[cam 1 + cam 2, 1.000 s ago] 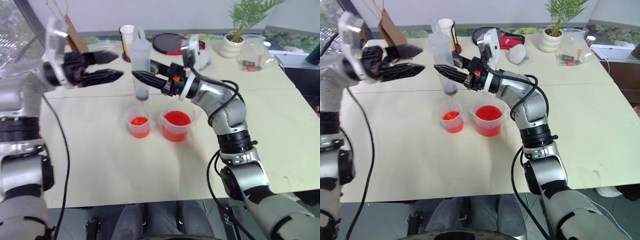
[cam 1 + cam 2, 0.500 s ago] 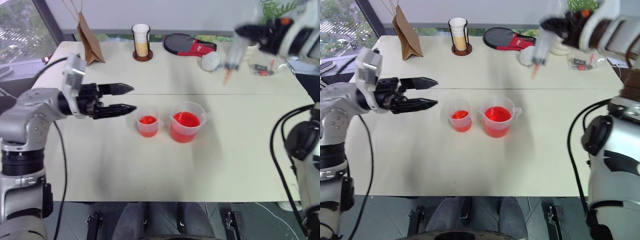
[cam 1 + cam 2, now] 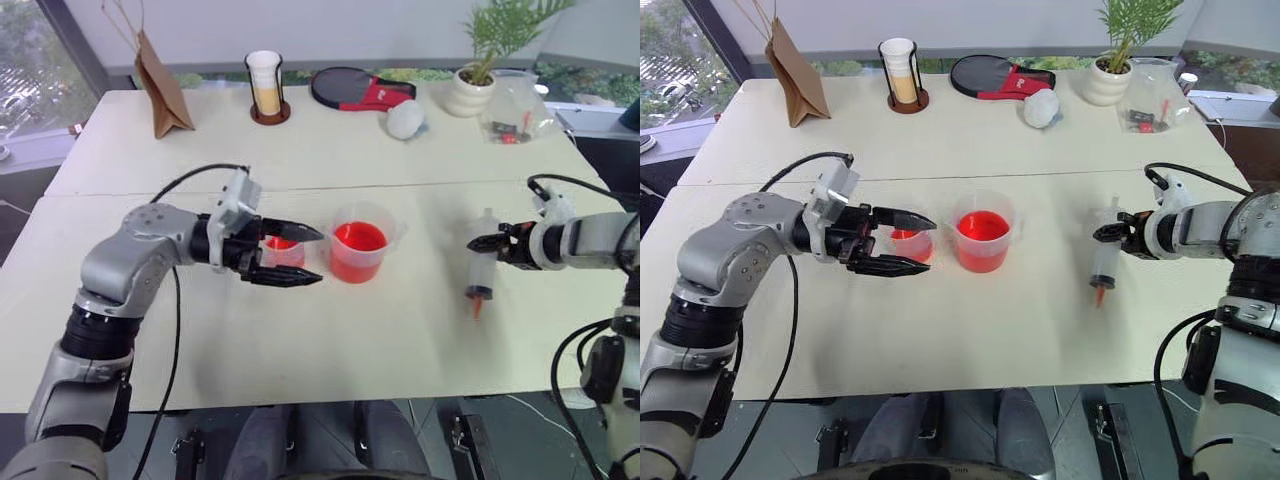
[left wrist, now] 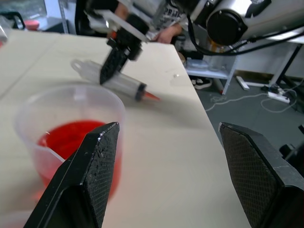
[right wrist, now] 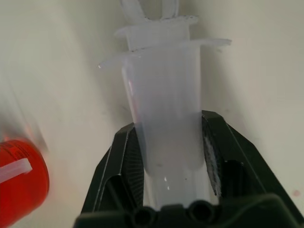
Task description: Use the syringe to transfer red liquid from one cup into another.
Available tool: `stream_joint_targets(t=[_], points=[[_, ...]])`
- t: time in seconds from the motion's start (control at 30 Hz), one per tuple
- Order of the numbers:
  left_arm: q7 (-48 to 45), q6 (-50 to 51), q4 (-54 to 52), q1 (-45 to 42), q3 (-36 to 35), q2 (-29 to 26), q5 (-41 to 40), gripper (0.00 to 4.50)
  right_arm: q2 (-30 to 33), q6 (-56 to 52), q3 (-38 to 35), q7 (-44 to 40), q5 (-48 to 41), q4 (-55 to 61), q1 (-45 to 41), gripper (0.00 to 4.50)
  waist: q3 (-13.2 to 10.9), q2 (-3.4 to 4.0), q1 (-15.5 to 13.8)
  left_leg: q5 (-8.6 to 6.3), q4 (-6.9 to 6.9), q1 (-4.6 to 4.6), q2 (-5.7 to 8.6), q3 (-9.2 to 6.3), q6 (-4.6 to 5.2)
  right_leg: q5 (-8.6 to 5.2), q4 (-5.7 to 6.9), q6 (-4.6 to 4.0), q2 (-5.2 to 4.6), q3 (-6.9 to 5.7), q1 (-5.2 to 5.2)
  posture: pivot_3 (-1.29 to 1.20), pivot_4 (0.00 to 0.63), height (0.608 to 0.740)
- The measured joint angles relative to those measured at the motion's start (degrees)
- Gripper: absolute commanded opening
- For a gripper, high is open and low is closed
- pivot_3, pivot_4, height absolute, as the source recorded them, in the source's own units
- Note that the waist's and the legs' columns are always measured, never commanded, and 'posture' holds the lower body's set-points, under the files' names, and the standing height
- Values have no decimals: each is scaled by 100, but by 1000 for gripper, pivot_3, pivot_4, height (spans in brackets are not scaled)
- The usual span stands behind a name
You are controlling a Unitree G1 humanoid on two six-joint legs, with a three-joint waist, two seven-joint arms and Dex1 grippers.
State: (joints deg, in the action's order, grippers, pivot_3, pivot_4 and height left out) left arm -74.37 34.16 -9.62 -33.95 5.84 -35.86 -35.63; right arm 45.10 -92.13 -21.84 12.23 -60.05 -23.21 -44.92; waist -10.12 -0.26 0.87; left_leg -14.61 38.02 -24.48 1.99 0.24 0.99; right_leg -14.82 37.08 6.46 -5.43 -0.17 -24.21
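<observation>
A: Where is the syringe?
B: Just above the table, well to the right of the big beaker. The right gripper has its fingers around it.
A: And the left gripper?
B: Spread wide, in the air near the small cup beside the beaker.
A: Is the job done?
B: Looks nearly done. Both cups have red liquid.

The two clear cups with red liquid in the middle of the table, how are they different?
The beaker is wider and taller than the small cup, and holds more red liquid. The beaker stands free; the small cup sits lower than the open fingers of the left gripper. Both are clear, upright and side by side.
</observation>
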Motion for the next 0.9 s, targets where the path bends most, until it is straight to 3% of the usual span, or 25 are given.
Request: stream_joint_targets(t=[0.07, 0.23, 0.33, 0.47, 0.57, 0.7, 0.77, 0.9], points=[[83, 1, 2, 8, 10, 43, 3, 3480, -111, 0, 1, 189, -42, 29, 12, 4312, 0, -1, -34, 0, 5, -2, 3, -6, 3, 0, -1, 0, 0, 0, 5, 0, 150, 740], [403, 49, 80, 14, -41, 28, 53, 3480, -83, 0, 20, 257, -76, 38, 0, 4422, -1, 0, -24, -2, 6, -3, 8, -7, 10, 0, -3, 0, -4, 0, 6, 0, 150, 740], [613, 197, 219, 47, -517, -186, -39, 3480, 447, 2, 35, -328, -100, 284, -176, 4422, -6, 10, -12, -2, 4, -4, 2, -7, 11, -1, -2, 2, 3, -1, 0, 0, 150, 740], [1018, 507, 273, 242, -1176, -456, -239, 3480, 2009, 535, 226, -2624, -164, 1583, 343, 4422, -7, 12, -35, -11, -3, -3, 1, -21, 25, -8, -15, 12, 10, -4, 10, 0, 150, 740], [1256, 739, 209, 725, -1489, -649, -324, 3480, 2780, 2087, 140, -4756, 492, 2328, 2132, 4422, 1, -13, -20, -17, -2, 16, -8, -45, 33, -13, -77, 21, 29, -7, 69, 0, 150, 740], [1365, 956, 55, 1844, -2117, -1170, -376, 3480, 2476, 3984, -76, -6398, 1467, 2160, 4042, 4422, 4, -9, 18, -22, 1, 43, -17, -15, 35, -3, -92, 31, 23, 13, 91, 0, 150, 740], [1368, 1056, -17, 2583, -2496, -1370, -377, 3480, 2254, 4522, -166, -6700, 1796, 1764, 4310, 4422, 5, -4, 19, -22, -1, 52, -18, -14, 35, -2, -91, 27, 11, 15, 93, 0, 150, 740], [1388, 1046, -17, 3375, -2705, -1384, -346, 3480, 2093, 4964, -125, -6855, 2119, 1246, 3972, 4422, -1, 12, -18, -21, -4, 63, -21, -17, 25, -5, -92, -13, -7, 19, 99, 0, 150, 740]])
